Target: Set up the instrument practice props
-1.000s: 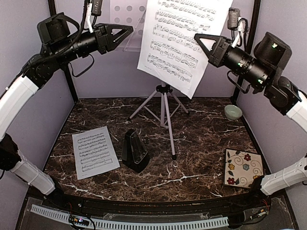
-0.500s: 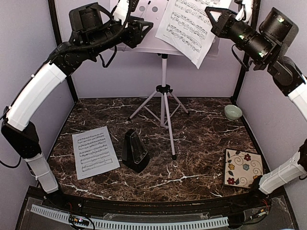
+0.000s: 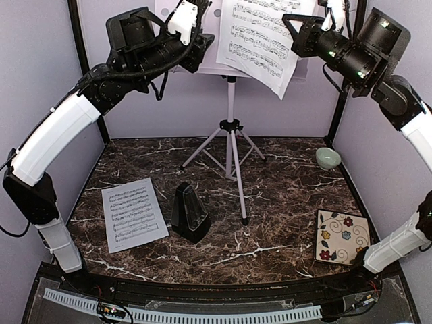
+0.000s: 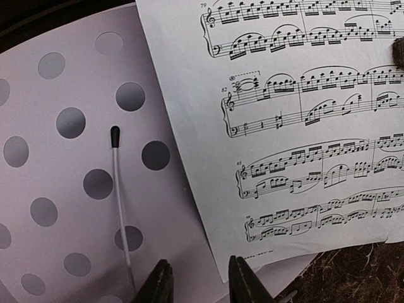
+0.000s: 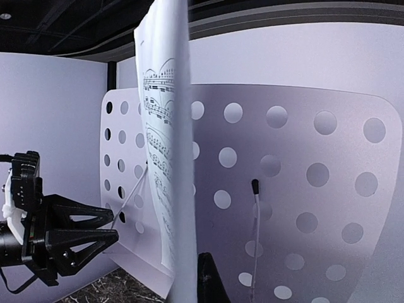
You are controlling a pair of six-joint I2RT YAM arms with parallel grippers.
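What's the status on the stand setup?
Right gripper shut on music sheet, at stand desk. Left gripper open by desk's lower edge. Second sheet, metronome on table. Nothing blocking.

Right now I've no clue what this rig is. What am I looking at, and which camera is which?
Two robot arms bolted at the near edge of a marble table. The wide picture looks down from behind them; the other two come from cameras on each wrist. The right hand pinches a music sheet at the white music stand; the left hand sits at the stand's lower edge, grip unclear. On the table: a second sheet, a black metronome, a green bowl, a floral tile.
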